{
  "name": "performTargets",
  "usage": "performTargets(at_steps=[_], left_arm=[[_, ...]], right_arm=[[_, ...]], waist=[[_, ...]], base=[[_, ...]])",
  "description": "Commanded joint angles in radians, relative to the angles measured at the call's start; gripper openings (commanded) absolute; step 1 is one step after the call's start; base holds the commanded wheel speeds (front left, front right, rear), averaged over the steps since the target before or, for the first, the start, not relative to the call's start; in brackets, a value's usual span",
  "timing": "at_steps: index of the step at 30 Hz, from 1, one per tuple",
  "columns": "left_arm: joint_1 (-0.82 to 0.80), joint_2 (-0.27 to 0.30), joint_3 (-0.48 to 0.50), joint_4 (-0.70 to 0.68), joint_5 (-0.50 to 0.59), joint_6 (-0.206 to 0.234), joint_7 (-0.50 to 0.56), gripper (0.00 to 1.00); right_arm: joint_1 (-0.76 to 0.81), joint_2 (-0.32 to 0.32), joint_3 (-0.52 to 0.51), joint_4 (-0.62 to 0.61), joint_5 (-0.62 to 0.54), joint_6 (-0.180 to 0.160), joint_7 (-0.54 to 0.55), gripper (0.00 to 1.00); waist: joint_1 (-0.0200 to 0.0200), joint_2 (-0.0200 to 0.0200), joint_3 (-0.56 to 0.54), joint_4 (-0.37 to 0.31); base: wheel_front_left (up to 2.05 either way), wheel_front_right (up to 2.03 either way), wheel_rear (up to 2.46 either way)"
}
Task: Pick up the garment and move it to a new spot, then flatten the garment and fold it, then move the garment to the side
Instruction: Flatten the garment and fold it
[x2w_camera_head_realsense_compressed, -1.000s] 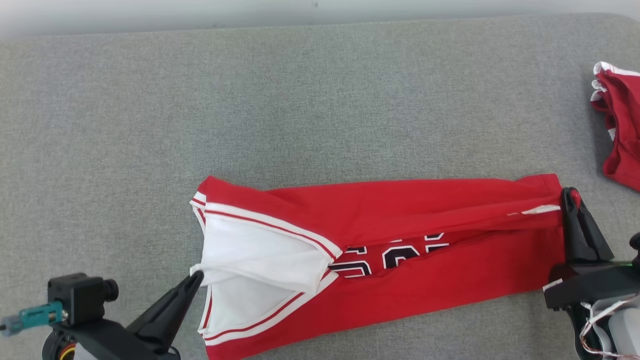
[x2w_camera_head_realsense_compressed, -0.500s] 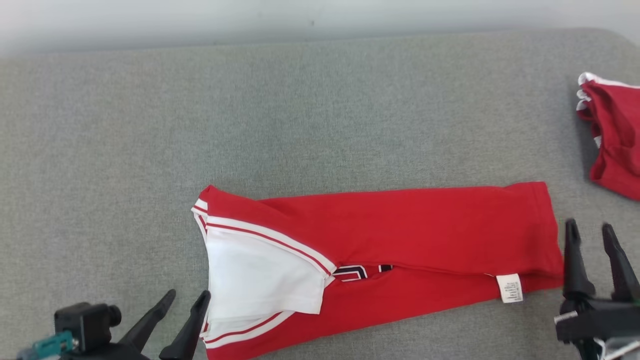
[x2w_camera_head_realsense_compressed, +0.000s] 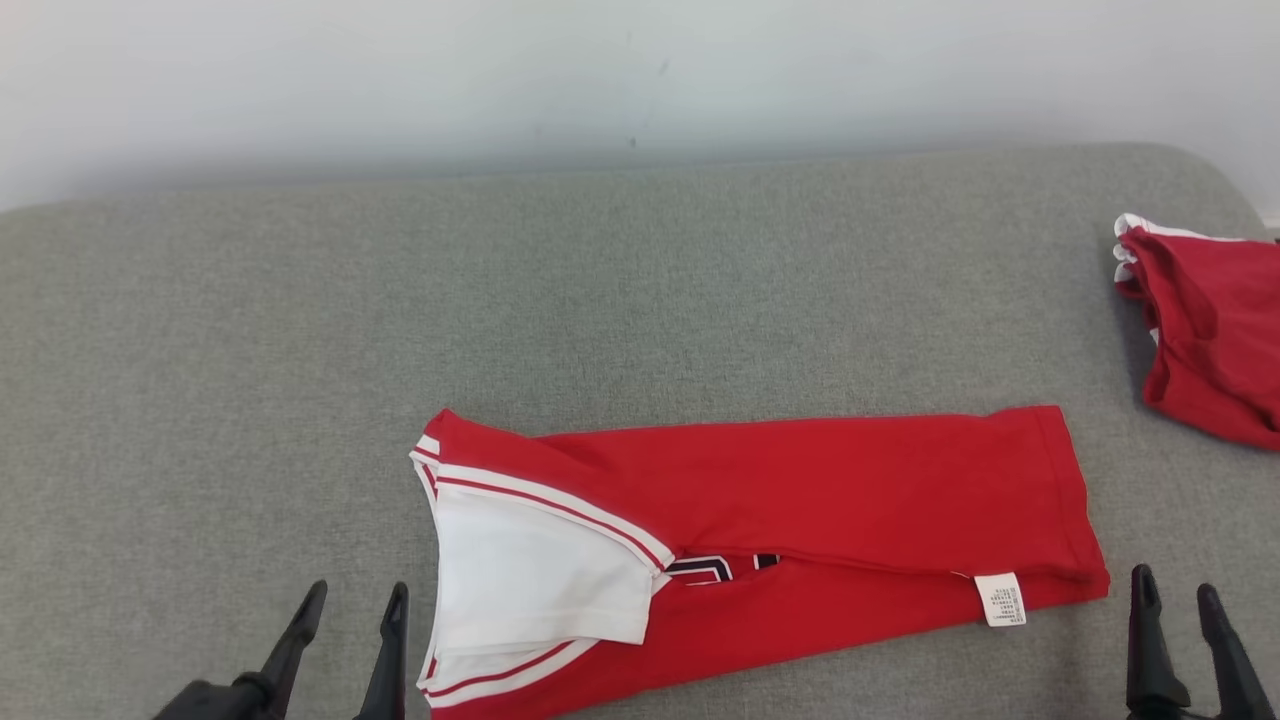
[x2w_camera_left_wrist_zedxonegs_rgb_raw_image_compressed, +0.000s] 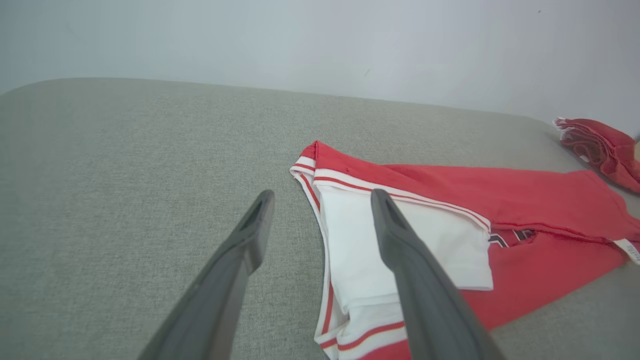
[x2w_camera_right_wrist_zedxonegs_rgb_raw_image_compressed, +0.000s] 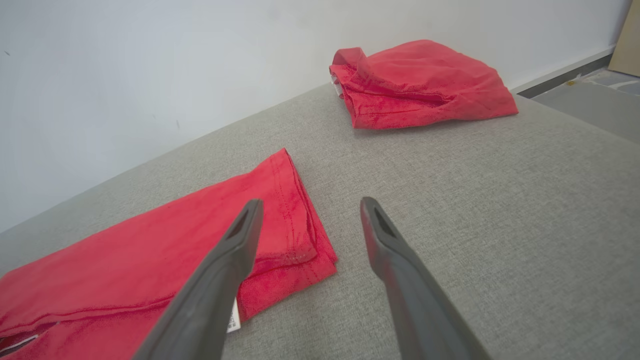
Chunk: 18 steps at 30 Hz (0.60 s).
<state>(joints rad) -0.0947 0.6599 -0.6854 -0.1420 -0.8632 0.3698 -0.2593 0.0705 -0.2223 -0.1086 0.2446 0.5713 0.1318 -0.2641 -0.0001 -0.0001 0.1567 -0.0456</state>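
You've got the jersey (x2w_camera_head_realsense_compressed: 820, 500) lying flat on the grey pad (x2w_camera_head_realsense_compressed: 600, 300), folded lengthwise into a long strip, centre-right in the head view. The white-trimmed neck end points to the robot's left and the hem end to its right, w/ a white tag (x2w_camera_head_realsense_compressed: 1001, 598) sticking out near the hem corner. Bits of black lettering show at the fold gap. L gripper (x2w_camera_head_realsense_compressed: 358, 590) sits just beside the neck end, fingers spread wide, empty. R gripper (x2w_camera_head_realsense_compressed: 1174, 582) is just off the hem corner, near the tag, also spread wide and empty. Both look apart from the cloth in the head view. A 2nd red garment (x2w_camera_head_realsense_compressed: 1210, 330) lies bunched at the pad's right edge, well apart from the jersey. Pale wall (x2w_camera_head_realsense_compressed: 600, 70) behind.
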Motion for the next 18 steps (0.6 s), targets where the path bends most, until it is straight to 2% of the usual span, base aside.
performTargets(at_steps=[1,5,10,18], left_arm=[[0.035,-0.04,0.045,-0.006,0.068,0.005,-0.006,1.0],[0.105,-0.111,0.114,-0.008,0.223,-0.016,-0.006,1.0],[0.181,-0.189,0.178,0.003,0.362,-0.066,-0.006,1.0],[0.243,-0.289,0.242,0.043,0.466,-0.16,-0.006,1.0]], right_arm=[[0.013,-0.01,0.013,0.013,0.019,-0.003,0.0,1.0],[0.004,-0.035,0.032,0.05,0.053,-0.003,0.0,1.0],[-0.01,-0.055,0.048,0.101,0.094,-0.003,0.0,1.0],[-0.03,-0.081,0.052,0.18,0.164,-0.003,0.0,1.0]], waist=[[0.0001,0.0001,-0.027,0.012],[0.0001,0.0001,-0.044,0.023],[0.0001,0.0001,-0.058,0.047],[0.0001,0.0001,-0.061,0.112]], base=[[0.0,0.0,0.0],[0.0,0.0,0.0],[0.0,0.0,0.0],[0.0,0.0,0.0]])
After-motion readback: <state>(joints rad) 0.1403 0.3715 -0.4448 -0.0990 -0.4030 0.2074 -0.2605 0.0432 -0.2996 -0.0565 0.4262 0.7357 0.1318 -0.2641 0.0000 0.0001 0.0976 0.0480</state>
